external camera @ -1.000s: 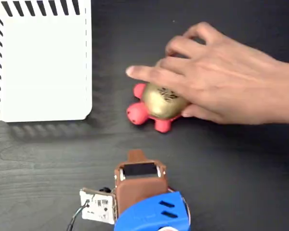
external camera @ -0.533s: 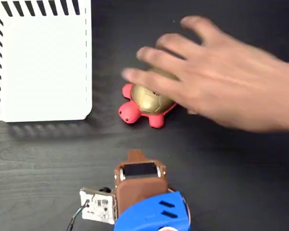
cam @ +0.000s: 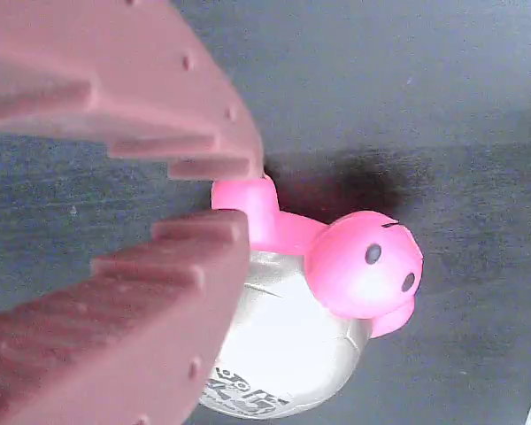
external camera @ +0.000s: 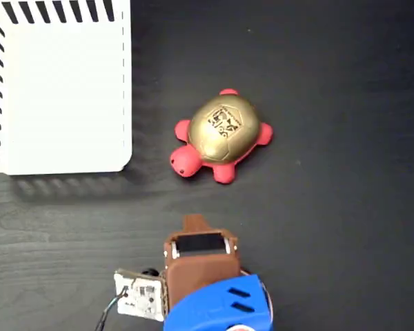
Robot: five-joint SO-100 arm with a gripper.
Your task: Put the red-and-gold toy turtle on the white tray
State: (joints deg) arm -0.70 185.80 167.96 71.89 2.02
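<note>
We see a dark, nearly black surface [external camera: 345, 227] with faint wood grain filling both views; even light from above throws soft, short shadows on it.

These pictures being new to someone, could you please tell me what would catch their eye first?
The red-and-gold toy turtle stands out, alone on the black table near the fixed view's centre, head toward lower left. The white tray with black edge stripes fills the upper left. In the wrist view, the brown pincer looms before the turtle.

1 toy turtle [external camera: 223, 135]; 1 white tray [external camera: 62, 89]; 1 gripper [cam: 226, 197]
</note>
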